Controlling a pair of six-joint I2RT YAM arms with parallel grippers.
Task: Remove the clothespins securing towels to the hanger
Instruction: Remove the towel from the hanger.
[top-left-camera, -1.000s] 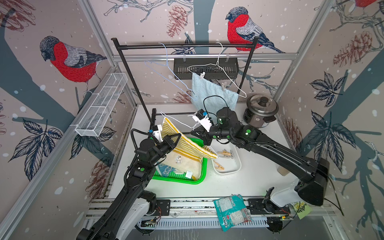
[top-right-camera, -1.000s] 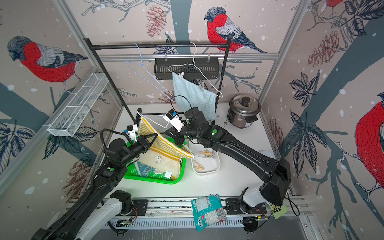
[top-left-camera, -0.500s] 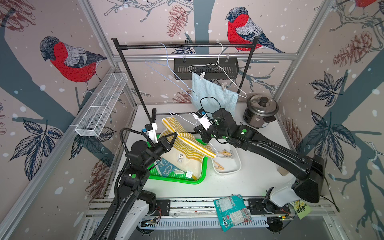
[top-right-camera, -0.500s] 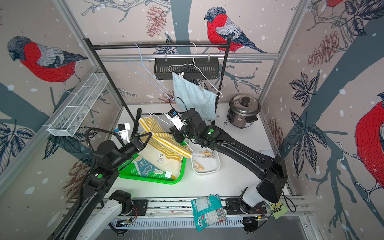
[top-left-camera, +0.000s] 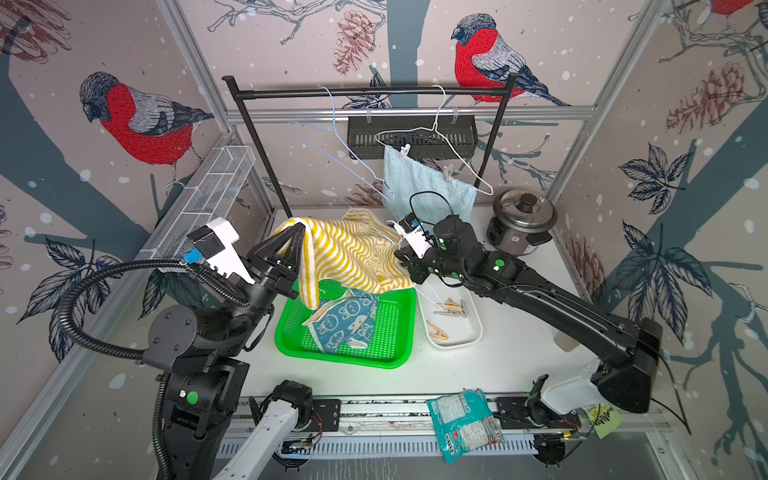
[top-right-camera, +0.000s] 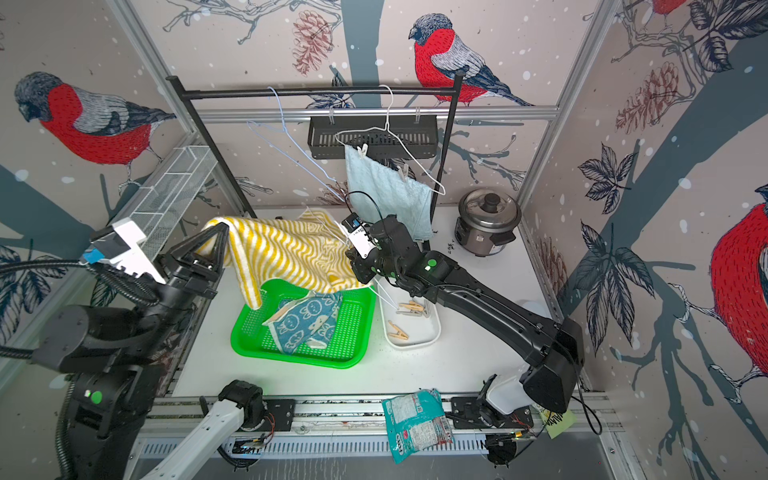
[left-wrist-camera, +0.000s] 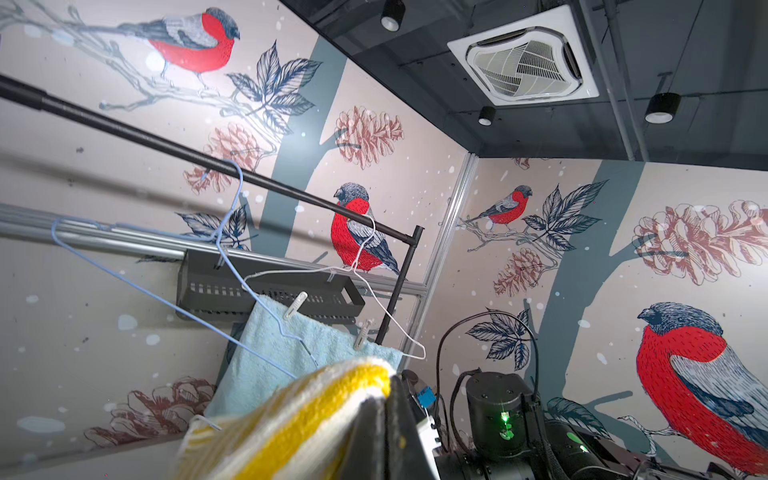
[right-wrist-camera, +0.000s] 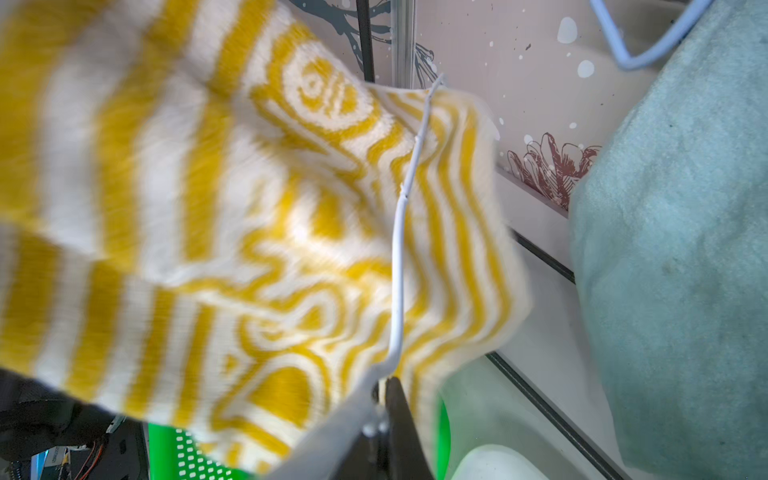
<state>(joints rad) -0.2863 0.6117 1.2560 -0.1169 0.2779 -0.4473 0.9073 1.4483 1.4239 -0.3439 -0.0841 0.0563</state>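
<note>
The yellow-and-white striped towel (top-left-camera: 353, 253) hangs stretched above the green basket (top-left-camera: 345, 359). My left gripper (top-left-camera: 298, 227) is shut on its left corner; the wrist view shows the cloth folded over the closed jaws (left-wrist-camera: 384, 399). My right gripper (top-left-camera: 402, 257) is shut on a white wire hanger (right-wrist-camera: 399, 249) that lies across the towel's right side. The teal towel (top-left-camera: 345, 318) lies crumpled in the basket. The light-blue towel (top-left-camera: 419, 187) hangs from a white hanger (top-left-camera: 436, 129) on the rack, held by two white clothespins (top-left-camera: 404, 151) (top-left-camera: 448, 172).
A white tray (top-left-camera: 457, 336) right of the basket holds several wooden clothespins (top-left-camera: 453, 307). An empty blue hanger (top-left-camera: 336, 137) hangs on the black rack (top-left-camera: 365, 92). A rice cooker (top-left-camera: 521, 224) stands at the back right, and a snack packet (top-left-camera: 463, 424) lies on the front rail.
My left gripper has pulled the striped towel's corner up and to the left, spreading the cloth out. The right gripper has stayed almost in place on the hanger.
</note>
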